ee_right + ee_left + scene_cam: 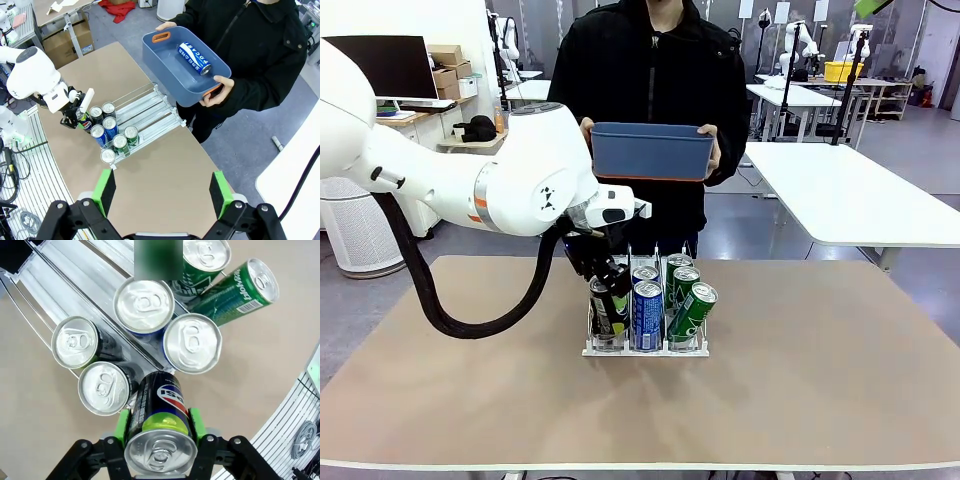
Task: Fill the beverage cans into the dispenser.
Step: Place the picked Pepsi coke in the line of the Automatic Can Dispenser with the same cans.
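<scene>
My left gripper is shut on a dark black-grey can, held tilted at the front end of the dispenser's left lane. In the left wrist view the green pads clamp the can's sides. Two dark cans stand in the lane just beyond it. Blue cans fill the middle lane and green cans the right lane, the front green one leaning. My right gripper hangs open high above the table. One blue can lies in the person's blue bin.
The person stands at the far side and holds the blue bin in both hands above the table edge. The dispenser's rear lanes are bare. Brown tabletop lies open around the rack.
</scene>
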`<action>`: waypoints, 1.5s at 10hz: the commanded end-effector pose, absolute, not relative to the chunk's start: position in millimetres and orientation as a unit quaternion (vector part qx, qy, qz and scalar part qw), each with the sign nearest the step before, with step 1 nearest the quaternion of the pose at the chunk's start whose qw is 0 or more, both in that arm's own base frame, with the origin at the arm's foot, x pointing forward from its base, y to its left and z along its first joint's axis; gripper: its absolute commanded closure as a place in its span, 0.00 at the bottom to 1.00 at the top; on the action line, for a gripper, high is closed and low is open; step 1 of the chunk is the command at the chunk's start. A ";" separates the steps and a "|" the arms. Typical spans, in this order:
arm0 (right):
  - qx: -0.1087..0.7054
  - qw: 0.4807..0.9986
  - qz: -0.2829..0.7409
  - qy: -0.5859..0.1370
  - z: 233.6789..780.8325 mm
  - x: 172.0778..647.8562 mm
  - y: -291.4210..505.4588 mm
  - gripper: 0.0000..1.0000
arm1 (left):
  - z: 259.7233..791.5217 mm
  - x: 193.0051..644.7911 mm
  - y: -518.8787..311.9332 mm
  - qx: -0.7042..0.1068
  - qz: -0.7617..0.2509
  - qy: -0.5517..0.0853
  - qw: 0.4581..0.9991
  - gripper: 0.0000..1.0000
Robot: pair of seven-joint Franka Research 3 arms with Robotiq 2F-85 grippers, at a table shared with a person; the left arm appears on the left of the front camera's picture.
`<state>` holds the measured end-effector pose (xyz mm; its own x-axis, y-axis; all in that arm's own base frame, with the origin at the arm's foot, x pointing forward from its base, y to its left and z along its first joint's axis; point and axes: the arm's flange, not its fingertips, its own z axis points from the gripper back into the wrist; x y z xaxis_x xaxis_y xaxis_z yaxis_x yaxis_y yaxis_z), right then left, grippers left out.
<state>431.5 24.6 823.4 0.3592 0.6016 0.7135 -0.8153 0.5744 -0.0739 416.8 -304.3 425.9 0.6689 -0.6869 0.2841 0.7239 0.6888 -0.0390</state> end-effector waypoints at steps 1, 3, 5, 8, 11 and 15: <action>0.148 0.813 0.435 -0.357 822.1 429.3 25.2 0.00 | 423.6 436.9 -294.3 -0.051 -0.383 -0.152 0.910 0.42; 0.148 0.813 0.435 -0.357 822.1 429.3 25.2 0.00 | 420.4 444.5 -284.2 -0.031 -0.377 -0.151 0.913 0.42; 0.148 0.813 0.435 -0.357 822.1 429.3 25.2 0.00 | 415.3 445.4 -282.3 -0.029 -0.369 -0.152 0.916 0.42; 0.148 0.813 0.435 -0.357 822.1 429.3 25.2 0.00 | 403.0 447.1 -284.2 -0.037 -0.380 -0.149 0.912 0.42; 0.148 0.813 0.435 -0.357 822.1 429.3 25.2 0.00 | 386.8 445.5 -291.9 -0.041 -0.384 -0.122 0.914 0.42; 0.148 0.813 0.435 -0.357 822.1 429.3 25.2 0.00 | 381.4 440.3 -297.5 -0.057 -0.383 -0.105 0.916 0.42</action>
